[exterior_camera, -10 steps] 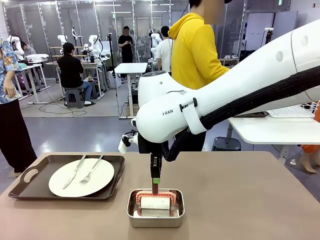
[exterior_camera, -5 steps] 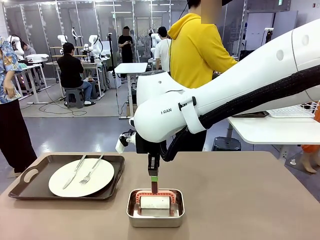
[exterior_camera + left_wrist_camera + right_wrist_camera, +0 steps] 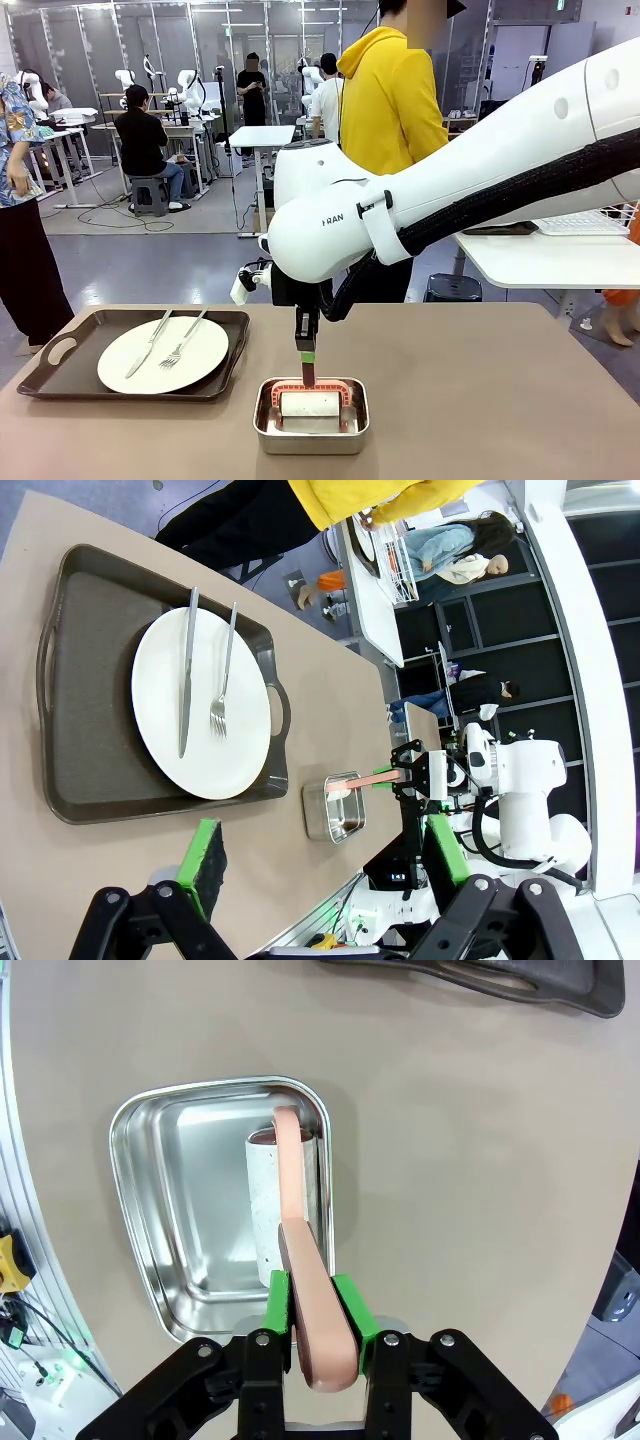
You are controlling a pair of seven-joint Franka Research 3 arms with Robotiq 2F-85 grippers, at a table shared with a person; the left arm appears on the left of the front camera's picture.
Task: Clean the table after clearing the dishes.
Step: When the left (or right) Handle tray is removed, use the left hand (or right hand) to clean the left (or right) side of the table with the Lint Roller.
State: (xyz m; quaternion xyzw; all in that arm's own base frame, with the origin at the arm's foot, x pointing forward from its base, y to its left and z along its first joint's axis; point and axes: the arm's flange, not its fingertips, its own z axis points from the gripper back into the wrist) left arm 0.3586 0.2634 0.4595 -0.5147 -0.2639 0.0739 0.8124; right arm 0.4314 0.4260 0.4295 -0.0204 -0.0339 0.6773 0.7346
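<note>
Steel first: the small rectangular pan (image 3: 262,428) sits near my edge of the desk (image 3: 480,400), about mid-width. My right pincer (image 3: 318,1305) comes straight down over it. Its green pads are pressed onto the salmon-pink handle (image 3: 298,1250) of a lint roller, pinching it from both sides. The white roll (image 3: 263,1200) lies inside the pan.

Off to the left on the desk is a dark brown handled tray (image 3: 90,335), well apart from the pan. It carries one round white plate (image 3: 160,380), with a silver knife (image 3: 150,343) and fork (image 3: 183,340) lying side by side across it, tips pointing toward me.

My left pincer (image 3: 322,840) is held above the desk with its fingers spread wide and nothing between them. Through its wrist camera I look down on the tray and plate, with the pan and the other arm farther off.

A person (image 3: 385,100) in a yellow hoodie stands beyond the far edge of the desk.
</note>
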